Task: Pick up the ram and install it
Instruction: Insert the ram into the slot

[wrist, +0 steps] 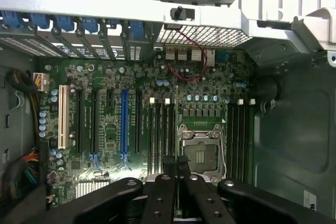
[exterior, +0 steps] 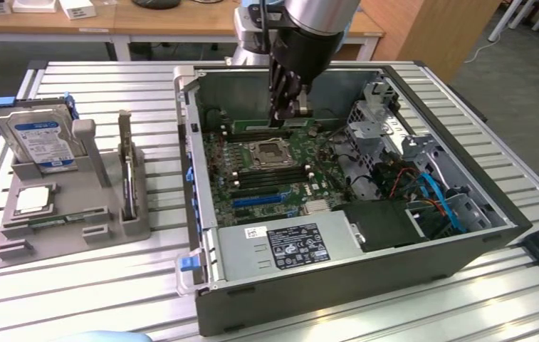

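**Step in hand.** The pick-up is complete and the carry to the board is in progress. The end effector (exterior: pixel 288 114) is clenched on the ram (exterior: pixel 253 122) and hangs inside the open computer case (exterior: pixel 345 285), clear of the motherboard (wrist: pixel 105 129). In the exterior view the ram lies level at 12 o'clock from the processor socket (exterior: pixel 271 149), its long edge parallel to the memory slots (wrist: pixel 160 135). In the wrist view the fingertips converge at 9 o'clock from the socket. The stick cannot be made out between them there, probably because it is seen edge-on.

**Requirements for seating (judgement).** The stick must sit square over one empty slot, with the white latches (wrist: pixel 151 100) clear, and be pressed straight down. A skewed entry risks binding on the slot walls.

**Materials and shapes.**
- Ram: thin, flat, long green circuit board, rigid, gripped near mid-length.
- Slots: narrow black plastic channels in parallel banks on either side of the socket.
- Socket: square, with a bright metal frame.
- Case: dark matt sheet metal, lid off.
- Table (exterior: pixel 107 299): ribbed aluminium slats.
- Tray (exterior: pixel 70 246): moulded grey plastic, at 9 o'clock from the case. It carries a silver hard drive (exterior: pixel 41 139) with a blue label and a second stick (exterior: pixel 58 219) lying flat.
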Controlling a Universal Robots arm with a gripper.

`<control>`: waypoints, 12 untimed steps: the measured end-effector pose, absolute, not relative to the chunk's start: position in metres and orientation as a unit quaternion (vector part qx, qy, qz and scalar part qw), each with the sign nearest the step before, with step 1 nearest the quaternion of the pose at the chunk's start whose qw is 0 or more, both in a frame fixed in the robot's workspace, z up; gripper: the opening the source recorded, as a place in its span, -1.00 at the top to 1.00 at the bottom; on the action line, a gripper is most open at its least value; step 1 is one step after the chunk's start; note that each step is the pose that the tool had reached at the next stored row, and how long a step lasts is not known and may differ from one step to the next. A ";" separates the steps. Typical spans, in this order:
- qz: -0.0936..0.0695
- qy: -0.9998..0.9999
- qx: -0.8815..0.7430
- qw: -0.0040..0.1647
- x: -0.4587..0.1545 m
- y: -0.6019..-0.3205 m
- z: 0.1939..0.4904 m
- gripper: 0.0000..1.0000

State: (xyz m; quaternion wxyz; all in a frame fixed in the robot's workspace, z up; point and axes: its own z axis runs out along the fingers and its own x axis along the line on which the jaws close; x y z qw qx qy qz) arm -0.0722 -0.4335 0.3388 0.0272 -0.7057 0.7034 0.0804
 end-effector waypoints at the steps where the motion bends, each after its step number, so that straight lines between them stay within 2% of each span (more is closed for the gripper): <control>1: 0.081 0.704 -0.705 0.027 -0.072 -0.434 0.337 0.76; 12: 0.080 0.709 -0.700 0.028 -0.066 -0.434 0.317 0.76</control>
